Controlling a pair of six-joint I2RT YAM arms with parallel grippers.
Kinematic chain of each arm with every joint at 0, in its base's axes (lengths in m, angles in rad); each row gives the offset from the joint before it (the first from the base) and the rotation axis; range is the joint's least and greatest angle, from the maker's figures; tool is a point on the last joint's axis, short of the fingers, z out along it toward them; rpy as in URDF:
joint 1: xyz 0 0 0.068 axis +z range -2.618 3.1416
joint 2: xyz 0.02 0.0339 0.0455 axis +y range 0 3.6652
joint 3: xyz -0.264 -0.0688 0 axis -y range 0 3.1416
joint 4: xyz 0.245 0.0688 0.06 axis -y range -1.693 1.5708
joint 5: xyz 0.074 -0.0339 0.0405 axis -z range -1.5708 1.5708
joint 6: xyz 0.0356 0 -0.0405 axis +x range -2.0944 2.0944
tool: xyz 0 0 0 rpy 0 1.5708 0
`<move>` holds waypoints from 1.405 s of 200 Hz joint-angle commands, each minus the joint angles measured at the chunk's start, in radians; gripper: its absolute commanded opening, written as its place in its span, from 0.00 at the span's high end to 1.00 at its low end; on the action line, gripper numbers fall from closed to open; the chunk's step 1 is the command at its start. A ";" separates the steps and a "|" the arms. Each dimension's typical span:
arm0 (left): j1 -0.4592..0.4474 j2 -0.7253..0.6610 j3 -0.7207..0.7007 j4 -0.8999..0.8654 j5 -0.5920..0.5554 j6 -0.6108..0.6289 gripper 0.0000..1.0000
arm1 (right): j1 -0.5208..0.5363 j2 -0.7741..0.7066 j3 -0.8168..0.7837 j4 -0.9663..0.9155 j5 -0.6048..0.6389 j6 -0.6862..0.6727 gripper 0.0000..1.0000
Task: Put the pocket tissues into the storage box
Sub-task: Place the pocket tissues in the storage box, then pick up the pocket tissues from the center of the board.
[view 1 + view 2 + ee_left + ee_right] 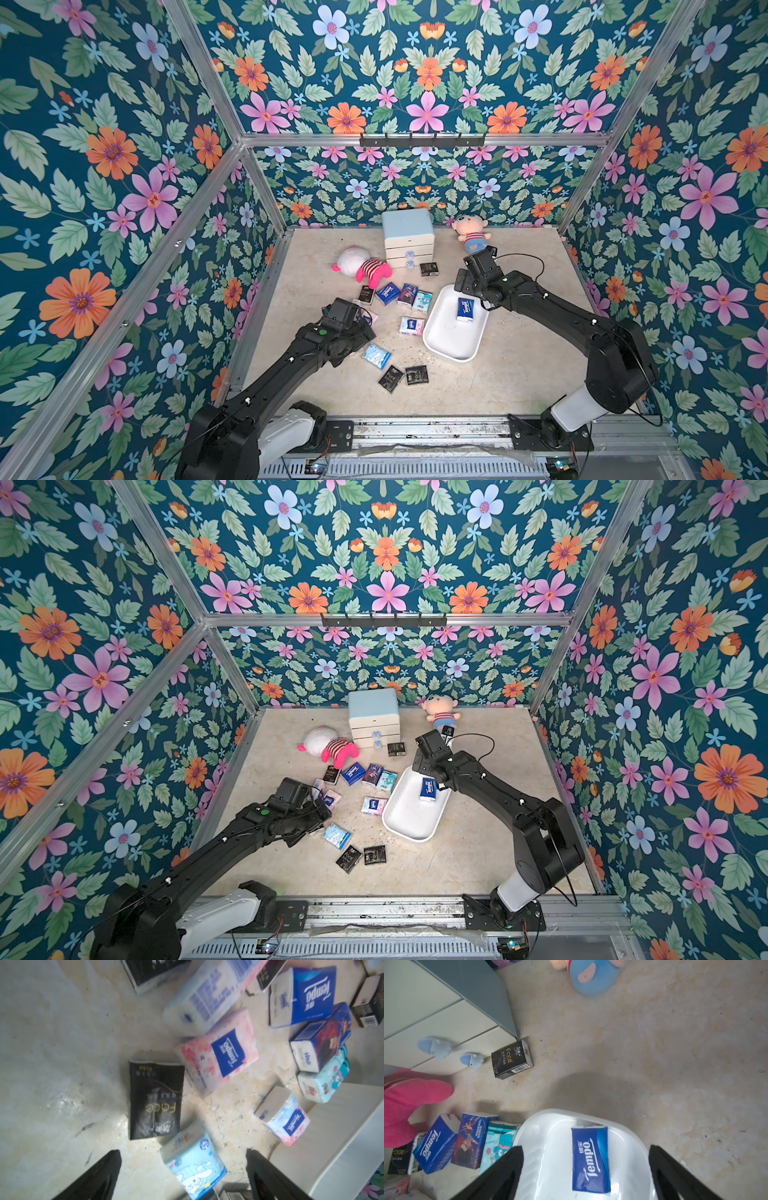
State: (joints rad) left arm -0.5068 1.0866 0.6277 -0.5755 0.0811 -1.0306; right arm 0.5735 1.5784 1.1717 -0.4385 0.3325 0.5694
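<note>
The white storage box point(451, 338) point(409, 818) lies right of centre, and one dark blue pocket tissues packet point(465, 309) point(589, 1159) lies flat in its far end. My right gripper point(585, 1146) hangs open just above that packet and touches nothing. Several other packets lie loose on the table left of the box, among them black point(428, 269), dark blue point(388, 293), pink-white point(411, 326) and light blue point(377, 356). My left gripper point(182, 1150) is open over them. A light blue packet point(193, 1165) sits on the table between its fingers, untouched.
A light-blue-topped drawer cabinet point(408, 237) stands at the back. A pink-and-white plush toy point(361, 268) lies to its left and a striped-shirt plush doll point(471, 237) to its right. Two black packets point(391, 378) lie toward the front edge. Floral walls enclose the table.
</note>
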 commanded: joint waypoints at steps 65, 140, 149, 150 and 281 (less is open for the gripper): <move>-0.254 0.197 0.057 0.055 -0.151 -0.394 0.01 | -0.055 -0.155 -0.063 0.102 0.023 -0.126 0.01; -0.254 0.308 0.047 0.072 -0.149 -0.417 0.19 | -0.112 -0.237 -0.141 0.110 0.009 -0.138 0.01; -0.254 0.308 0.032 0.083 -0.141 -0.420 0.22 | -0.116 -0.235 -0.152 0.120 0.000 -0.137 0.01; -0.253 0.308 0.031 0.084 -0.140 -0.421 0.22 | -0.117 -0.235 -0.153 0.121 -0.001 -0.137 0.01; -0.253 0.321 0.334 -0.053 -0.223 -0.045 0.69 | -0.121 -0.207 -0.200 0.132 -0.106 -0.118 0.01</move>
State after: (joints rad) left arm -0.7601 1.3693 0.8696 -0.6022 -0.1036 -1.2335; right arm 0.4515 1.4002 0.9958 -0.3119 0.2699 0.4549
